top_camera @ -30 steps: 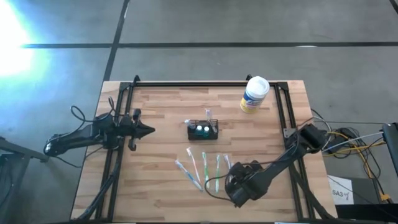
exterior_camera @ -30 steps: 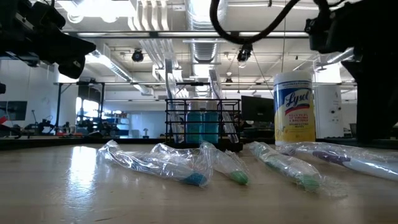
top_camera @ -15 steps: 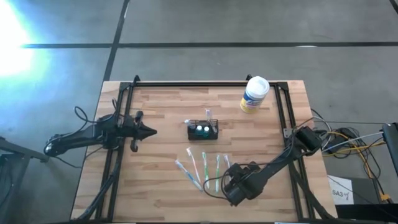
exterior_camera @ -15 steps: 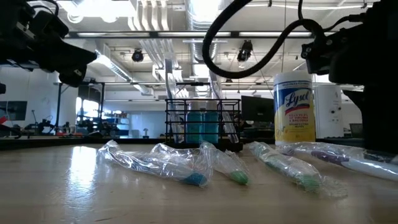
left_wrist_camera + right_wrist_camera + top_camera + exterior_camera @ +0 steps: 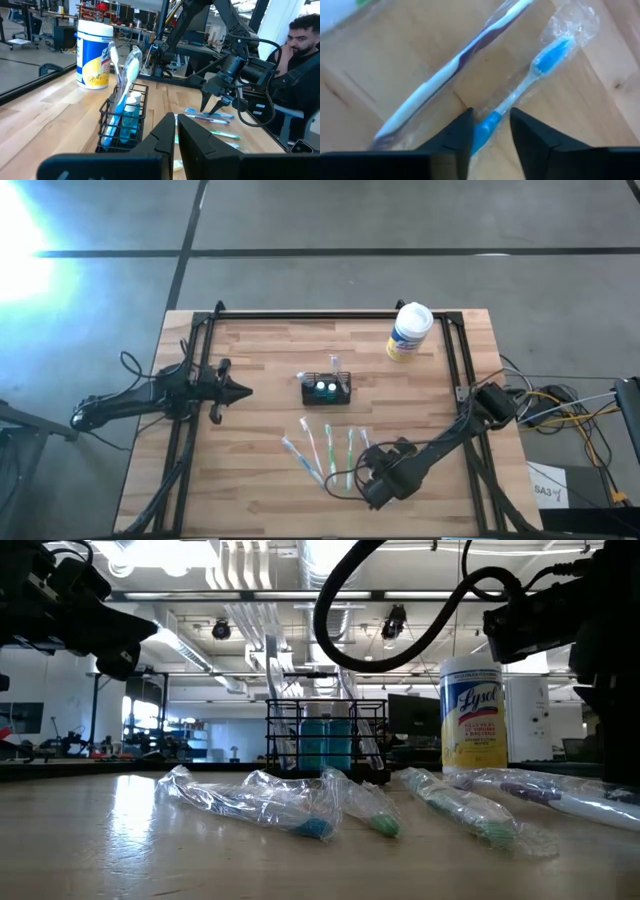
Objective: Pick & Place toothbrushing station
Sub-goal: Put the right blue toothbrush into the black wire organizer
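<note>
I see harsh glare at ten o'clock on the floor [image 5: 25, 240] from overhead; ceiling lights [image 5: 150, 552] bloom in the low view, foreground soft.

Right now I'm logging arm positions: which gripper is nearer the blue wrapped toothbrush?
Right. The right gripper is directly over the blue wrapped toothbrush, fingers straddling its handle. The left gripper waits far off, beyond the caddy.

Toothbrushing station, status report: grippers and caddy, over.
Left gripper shut, waiting left of caddy. Right gripper down over blue wrapped toothbrush, fingers straddling its handle. Nothing in the way.
</note>
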